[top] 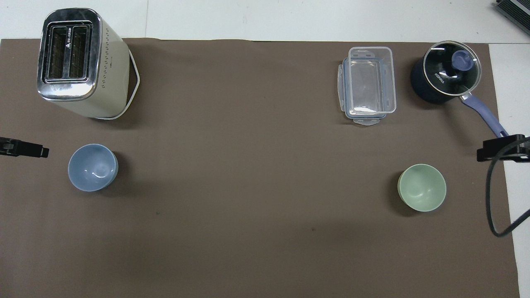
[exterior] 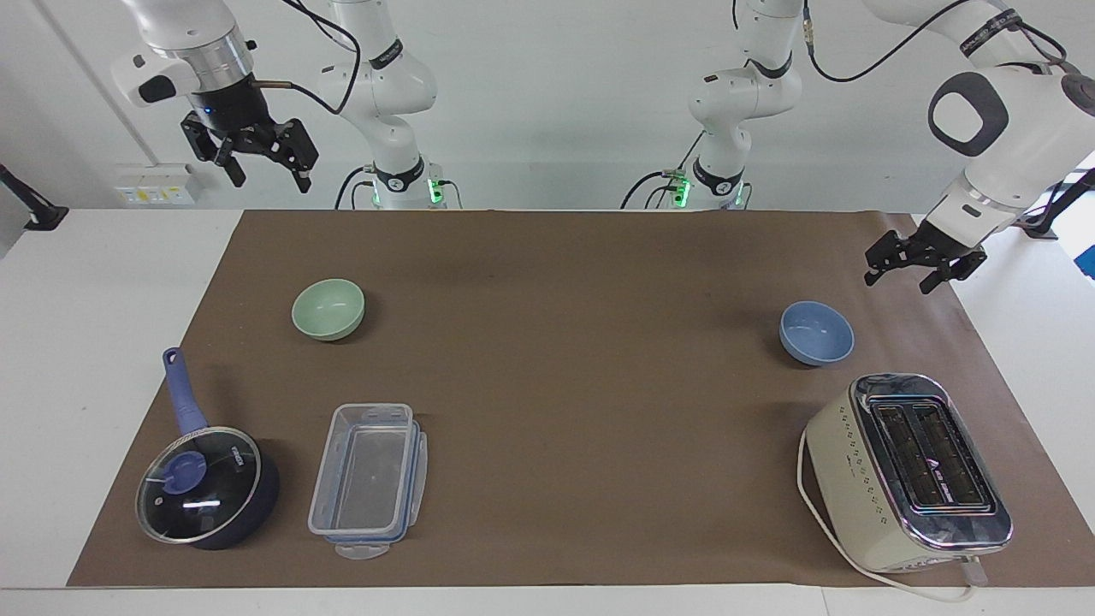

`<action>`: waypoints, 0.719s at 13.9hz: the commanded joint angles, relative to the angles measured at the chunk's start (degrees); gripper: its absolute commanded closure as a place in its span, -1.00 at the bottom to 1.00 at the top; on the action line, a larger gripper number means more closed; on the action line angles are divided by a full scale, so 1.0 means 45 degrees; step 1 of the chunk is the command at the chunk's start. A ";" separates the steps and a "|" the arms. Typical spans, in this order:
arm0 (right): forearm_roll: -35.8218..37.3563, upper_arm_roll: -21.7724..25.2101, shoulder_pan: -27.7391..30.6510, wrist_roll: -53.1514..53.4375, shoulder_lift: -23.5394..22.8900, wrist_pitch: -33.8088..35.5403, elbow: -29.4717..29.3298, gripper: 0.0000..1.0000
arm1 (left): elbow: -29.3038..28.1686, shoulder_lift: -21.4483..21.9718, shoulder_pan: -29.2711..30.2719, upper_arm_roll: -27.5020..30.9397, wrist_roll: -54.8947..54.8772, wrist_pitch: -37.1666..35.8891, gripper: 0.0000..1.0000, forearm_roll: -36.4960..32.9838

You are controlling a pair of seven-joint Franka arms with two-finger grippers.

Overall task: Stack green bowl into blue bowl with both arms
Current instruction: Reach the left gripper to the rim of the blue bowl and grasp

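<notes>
Black jaws gape on both grippers, empty.

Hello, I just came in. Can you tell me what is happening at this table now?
Nothing is being handled yet. The green bowl sits on the brown mat toward the right arm's end, and the blue bowl sits apart toward the left arm's end, next to the toaster. The left gripper hangs open and empty over the mat's edge, near the blue bowl. The right gripper waits open, high above its corner. Stacking has not begun.
</notes>
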State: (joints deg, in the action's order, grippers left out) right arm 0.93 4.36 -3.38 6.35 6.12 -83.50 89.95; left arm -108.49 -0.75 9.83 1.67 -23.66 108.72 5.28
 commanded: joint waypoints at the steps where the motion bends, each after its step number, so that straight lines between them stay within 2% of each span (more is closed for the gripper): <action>1: -0.0227 -0.0013 0.0126 -0.0318 0.0203 -0.0097 0.0207 -1.00 | -0.0169 -0.0457 0.0510 -0.0116 -0.0600 0.0857 -1.00 0.0194; 4: -0.0227 -0.0013 0.0127 -0.0318 0.0203 -0.0097 0.0207 -1.00 | -0.0363 -0.1413 0.0647 -0.0116 -0.0951 0.1599 -1.00 0.0214; 8: -0.0227 -0.0013 0.0127 -0.0318 0.0203 -0.0097 0.0207 -1.00 | -0.1867 -0.1765 0.0569 -0.0116 -0.1050 0.4057 -0.96 0.0427; 10: -0.0227 -0.0013 0.0146 -0.0318 0.0203 -0.0097 0.0207 -1.00 | -0.2354 -0.1768 0.0511 -0.0116 -0.1031 0.4161 -0.96 0.0876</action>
State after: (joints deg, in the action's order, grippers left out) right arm 0.93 4.37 -3.38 6.35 6.12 -83.50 89.95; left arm -116.12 -9.71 11.90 1.38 -27.14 125.31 7.30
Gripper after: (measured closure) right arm 0.000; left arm 0.018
